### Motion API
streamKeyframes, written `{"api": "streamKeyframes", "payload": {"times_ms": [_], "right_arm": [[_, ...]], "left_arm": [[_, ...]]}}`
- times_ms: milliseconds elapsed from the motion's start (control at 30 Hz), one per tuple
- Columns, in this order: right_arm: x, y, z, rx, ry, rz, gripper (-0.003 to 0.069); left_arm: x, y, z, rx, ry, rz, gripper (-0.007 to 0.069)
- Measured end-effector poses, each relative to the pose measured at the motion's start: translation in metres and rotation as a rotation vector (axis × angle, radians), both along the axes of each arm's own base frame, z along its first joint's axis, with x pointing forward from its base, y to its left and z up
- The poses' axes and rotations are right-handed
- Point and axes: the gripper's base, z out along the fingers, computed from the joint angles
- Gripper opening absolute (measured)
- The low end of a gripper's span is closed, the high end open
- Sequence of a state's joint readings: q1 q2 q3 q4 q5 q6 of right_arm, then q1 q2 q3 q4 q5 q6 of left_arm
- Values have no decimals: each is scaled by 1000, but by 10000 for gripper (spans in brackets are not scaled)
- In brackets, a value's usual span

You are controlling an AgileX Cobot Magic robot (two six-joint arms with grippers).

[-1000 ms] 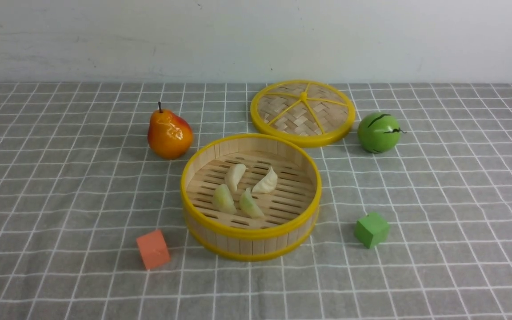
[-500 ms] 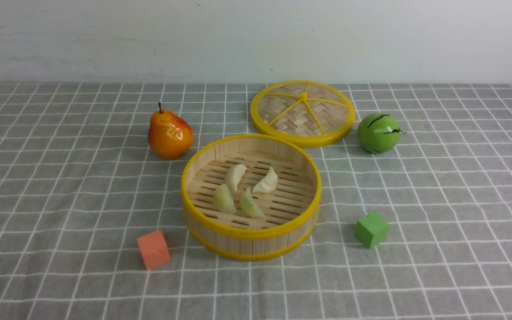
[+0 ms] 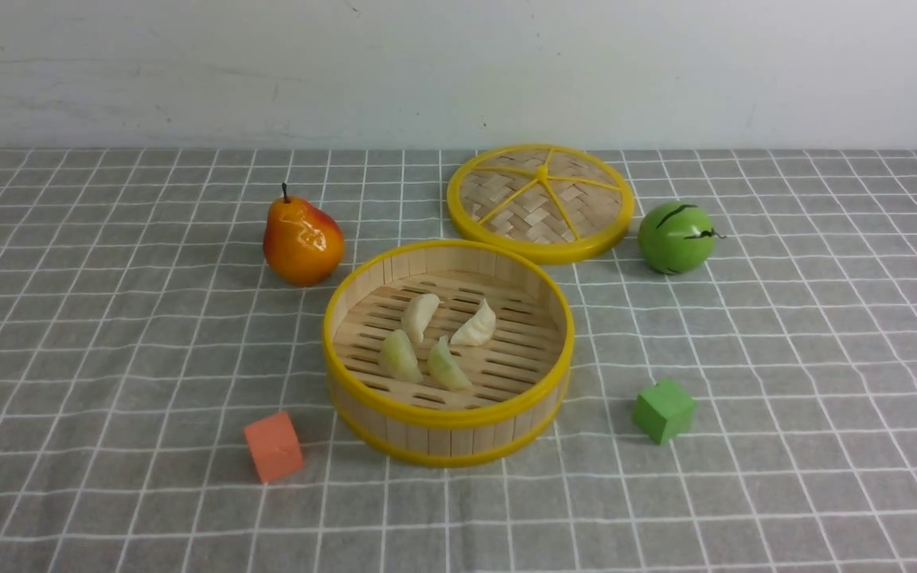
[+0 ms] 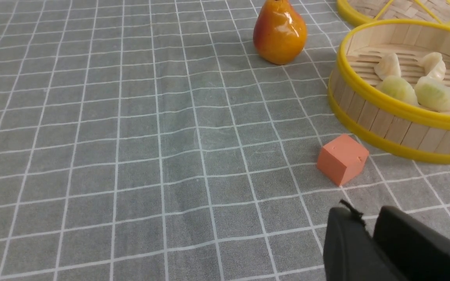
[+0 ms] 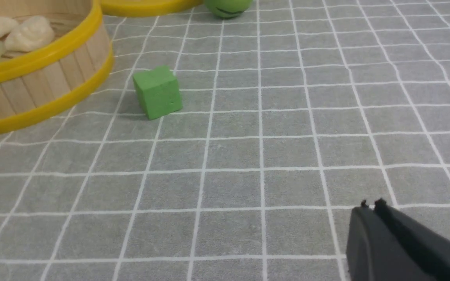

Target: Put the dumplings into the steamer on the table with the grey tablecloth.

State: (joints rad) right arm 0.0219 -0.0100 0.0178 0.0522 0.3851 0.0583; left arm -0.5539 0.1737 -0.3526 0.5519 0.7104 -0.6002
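Dumplings: four counted, none in either gripper.

Left gripper: dark fingers close together with nothing between them. Whether they actually meet cannot be told. It hangs well above the tablecloth, near the orange cube but not touching it.

Right gripper: tips pressed together, empty, over bare cloth and well apart from the green cube.

Neither arm shows in the front view.

Steamer: upright at the middle of the cloth, uncovered. The orange cube sits just off its near left side and the green cube off its near right.

Contents: all four dumplings lie on the slat floor inside the rim. Two paler ones are toward the back and two greenish ones toward the front, close together. None is left on the cloth.

Further out: the pear is behind the steamer on the left. The woven lid lies flat behind it, and the green fruit is just beside the lid.

Status, as judged: loading looks complete, and what remains is parking the arms.

Handling note: pull each gripper back and up, away from the steamer. Pass clear of the cubes and do not drag on the wrinkled cloth, since a tug could shift the basket. Do not go back into the steamer.
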Motion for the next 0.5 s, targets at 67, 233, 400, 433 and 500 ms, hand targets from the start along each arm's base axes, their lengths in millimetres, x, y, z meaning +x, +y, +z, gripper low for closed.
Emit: {"api": "streamKeyframes", "payload": {"times_ms": [67,233,400,433,500], "right_arm": [[0,-2,0,-14,-2,-21,-1],[0,-2,0,45,0,-35,6],[0,2,0,161,5,-28,11],[0,2,0,168,5,-28,13],[0,2,0,178,5,-27,14]], "left_arm": [[0,0,0,0,0,0,111],[0,0,0,0,0,0,116],[0,0,0,0,0,0,122],[0,0,0,0,0,0,122],[0,0,0,0,0,0,122]]}}
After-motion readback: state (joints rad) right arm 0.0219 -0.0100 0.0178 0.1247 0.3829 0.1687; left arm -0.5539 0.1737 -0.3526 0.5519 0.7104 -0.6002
